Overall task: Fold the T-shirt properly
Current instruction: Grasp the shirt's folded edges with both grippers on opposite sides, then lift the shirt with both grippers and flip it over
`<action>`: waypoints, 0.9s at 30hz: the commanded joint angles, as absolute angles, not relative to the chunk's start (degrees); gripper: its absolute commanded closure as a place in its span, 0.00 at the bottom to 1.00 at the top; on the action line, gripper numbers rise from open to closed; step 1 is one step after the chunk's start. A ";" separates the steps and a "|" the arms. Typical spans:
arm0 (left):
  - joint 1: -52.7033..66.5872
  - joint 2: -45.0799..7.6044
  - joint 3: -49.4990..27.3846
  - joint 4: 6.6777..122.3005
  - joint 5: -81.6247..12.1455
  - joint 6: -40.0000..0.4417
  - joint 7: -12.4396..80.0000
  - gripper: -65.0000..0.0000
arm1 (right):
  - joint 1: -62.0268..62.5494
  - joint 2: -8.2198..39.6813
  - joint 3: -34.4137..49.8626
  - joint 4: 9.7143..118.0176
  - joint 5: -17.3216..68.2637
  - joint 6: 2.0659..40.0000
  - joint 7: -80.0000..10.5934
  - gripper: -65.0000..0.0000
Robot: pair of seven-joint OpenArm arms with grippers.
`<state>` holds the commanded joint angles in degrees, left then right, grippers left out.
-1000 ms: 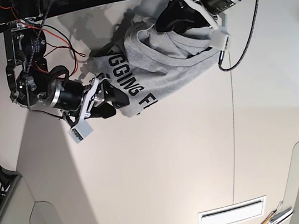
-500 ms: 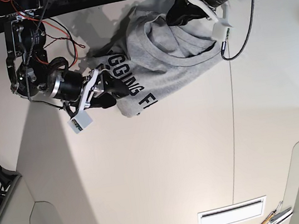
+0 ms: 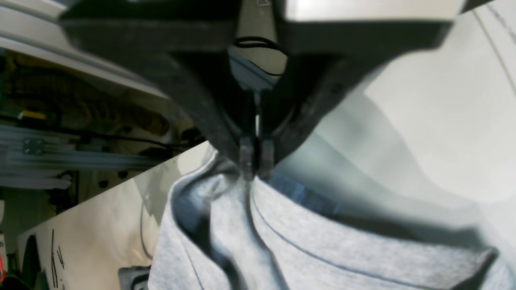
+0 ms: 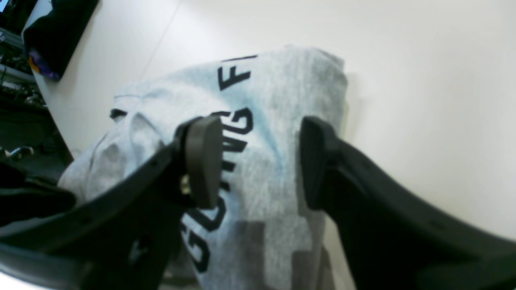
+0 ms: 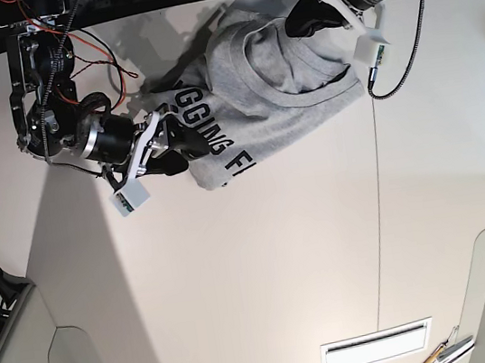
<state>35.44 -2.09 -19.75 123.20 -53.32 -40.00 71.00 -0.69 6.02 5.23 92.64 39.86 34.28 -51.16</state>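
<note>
Now one T-shirt (image 5: 266, 96); left gripper (image 3: 254, 163) pinching it, right gripper (image 4: 258, 161) agape.

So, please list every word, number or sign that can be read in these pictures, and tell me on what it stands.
"GGING F": black block letters on the T-shirt, base view; the word's start is hidden by the fold of the T-shirt.
"GGING" and "F": the same print in the right wrist view, partly behind a finger.
Left wrist view: no text.
</note>
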 joint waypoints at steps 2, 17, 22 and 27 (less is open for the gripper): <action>35.44 -2.11 -20.69 123.20 -53.34 -40.00 71.02 1.00 | -0.69 6.02 5.23 92.64 39.86 34.28 -51.11 0.53; 38.52 -7.27 -24.34 123.22 -55.27 -40.00 70.98 0.69 | -0.34 9.74 5.26 92.64 39.83 34.26 -45.74 0.72; 38.59 -7.49 -33.65 123.22 -66.96 -40.00 71.00 0.70 | 0.99 11.42 5.23 92.64 39.59 34.28 -43.16 1.00; 38.46 -7.27 -28.51 123.22 -76.23 -40.00 75.02 0.91 | 4.97 10.92 5.19 92.62 36.69 34.30 -38.76 1.00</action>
<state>38.46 -7.27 -28.51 123.22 -76.23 -40.00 75.02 4.97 10.92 5.19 92.62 36.69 34.30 -38.76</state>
